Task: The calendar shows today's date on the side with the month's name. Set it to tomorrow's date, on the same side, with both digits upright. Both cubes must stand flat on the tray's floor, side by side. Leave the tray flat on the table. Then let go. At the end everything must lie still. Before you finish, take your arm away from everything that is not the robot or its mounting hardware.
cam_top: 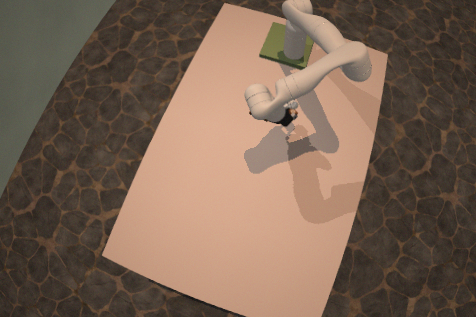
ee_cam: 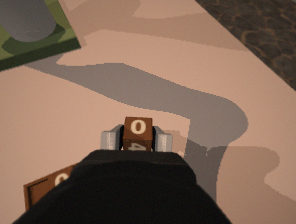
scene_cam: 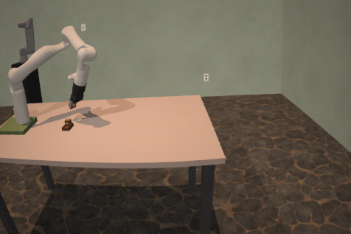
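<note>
Spanning the room's middle, the table [scene_cam: 155,132] carried the tray [scene_cam: 67,126] with one cube; the claw [ee_cam: 136,138] hung above, clenched on the other cube [ee_cam: 137,131], with the tray lying just down-left in the wrist view.

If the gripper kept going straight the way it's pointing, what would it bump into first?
The gripper, shut on a brown number cube, points down and slightly forward. Straight on, it would probably meet the bare pink table first. The tray lies off to one side, out of that line, though depth is hard to judge.
</note>
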`<state>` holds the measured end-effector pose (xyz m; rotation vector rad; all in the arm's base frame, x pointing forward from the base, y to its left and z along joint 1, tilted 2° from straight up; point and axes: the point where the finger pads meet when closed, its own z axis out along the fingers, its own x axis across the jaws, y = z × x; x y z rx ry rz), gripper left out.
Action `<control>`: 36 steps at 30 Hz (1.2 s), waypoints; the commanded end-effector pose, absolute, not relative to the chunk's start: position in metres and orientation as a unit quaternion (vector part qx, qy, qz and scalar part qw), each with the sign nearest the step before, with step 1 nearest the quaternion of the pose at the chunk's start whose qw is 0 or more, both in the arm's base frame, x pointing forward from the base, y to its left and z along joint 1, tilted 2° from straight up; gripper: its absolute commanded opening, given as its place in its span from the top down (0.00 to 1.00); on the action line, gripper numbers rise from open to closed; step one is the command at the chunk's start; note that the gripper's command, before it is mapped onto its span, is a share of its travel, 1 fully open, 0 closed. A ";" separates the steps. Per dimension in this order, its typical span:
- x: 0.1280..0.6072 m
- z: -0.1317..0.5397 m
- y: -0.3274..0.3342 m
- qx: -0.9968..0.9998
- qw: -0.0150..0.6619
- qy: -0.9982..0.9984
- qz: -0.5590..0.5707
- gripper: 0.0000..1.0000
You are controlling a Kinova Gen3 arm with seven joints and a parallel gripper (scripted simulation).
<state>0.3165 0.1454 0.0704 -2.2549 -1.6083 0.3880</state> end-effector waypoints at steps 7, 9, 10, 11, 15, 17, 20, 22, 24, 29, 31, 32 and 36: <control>0.324 0.069 0.135 -0.794 0.195 -0.555 0.152 0.40; 0.325 0.069 0.135 -0.794 0.197 -0.554 0.154 0.40; 0.325 0.068 0.135 -0.793 0.200 -0.554 0.156 0.40; 0.325 0.068 0.135 -0.793 0.200 -0.554 0.156 0.40; 0.325 0.068 0.135 -0.789 0.216 -0.551 0.168 0.40; 0.325 0.067 0.135 -0.784 0.232 -0.547 0.179 0.40; 0.326 0.066 0.135 -0.776 0.259 -0.541 0.198 0.40; 0.326 0.066 0.135 -0.770 0.275 -0.536 0.209 0.40; 0.326 0.067 0.134 -0.766 0.287 -0.533 0.217 0.40; 0.327 0.067 0.134 -0.763 0.296 -0.531 0.223 0.40; 0.327 0.067 0.134 -0.762 0.297 -0.530 0.223 0.40; 0.327 0.067 0.134 -0.762 0.297 -0.530 0.223 0.40; 0.327 0.067 0.134 -0.762 0.297 -0.530 0.223 0.40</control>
